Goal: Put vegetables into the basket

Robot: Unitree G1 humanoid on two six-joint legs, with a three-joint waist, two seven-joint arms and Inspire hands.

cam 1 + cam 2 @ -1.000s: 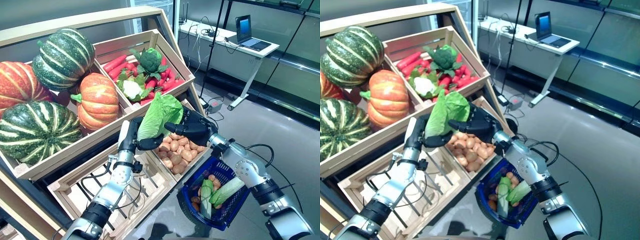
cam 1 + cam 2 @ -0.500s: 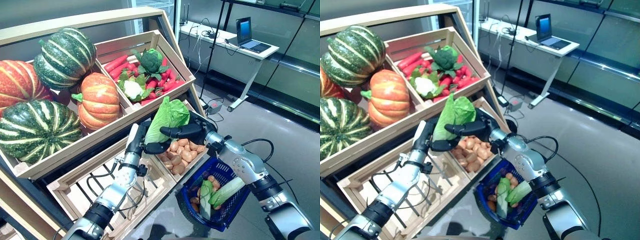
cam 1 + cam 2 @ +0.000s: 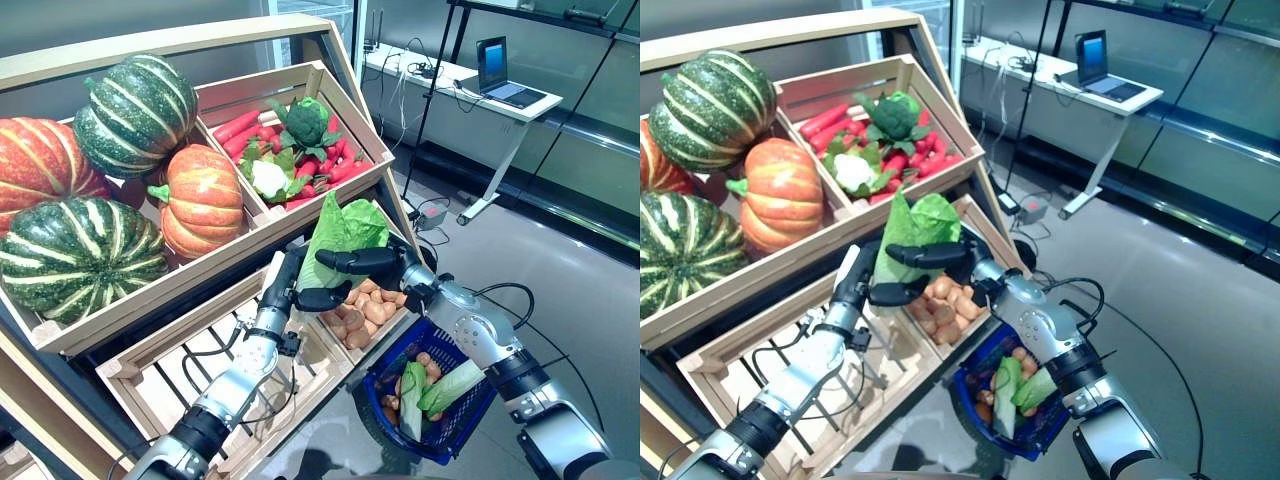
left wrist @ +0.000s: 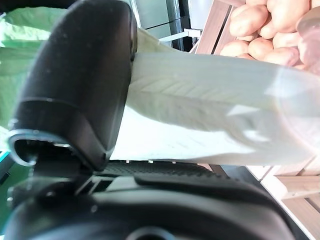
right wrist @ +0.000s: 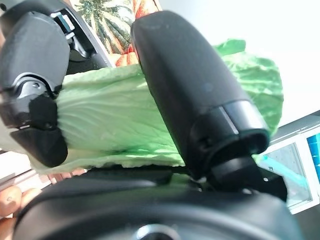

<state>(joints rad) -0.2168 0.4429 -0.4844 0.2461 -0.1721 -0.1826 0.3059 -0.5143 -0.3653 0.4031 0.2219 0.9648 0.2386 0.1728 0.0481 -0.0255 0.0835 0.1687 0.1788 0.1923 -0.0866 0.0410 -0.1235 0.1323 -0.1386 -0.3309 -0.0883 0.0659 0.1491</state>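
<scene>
Cabbage [image 3: 340, 232] pinched upright in left hand [image 3: 290, 285], right hand [image 3: 372, 262] open around it.

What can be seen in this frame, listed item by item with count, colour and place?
Cabbage: one, green, held above the potato crate by the left hand.
Basket: one, blue, below the right arm, holding greens and potatoes.
Potatoes: many, tan, lower right crate.
Pumpkins: four, two green striped and two orange, upper left crate.
Red vegetables: several, upper right crate, with broccoli and cauliflower.
Empty crate: one, wooden, lower left.
Desk: one, white, behind, with a laptop.
Left hand: dark, curled round the cabbage's stalk.
Right hand: dark, open around the leaves.
</scene>
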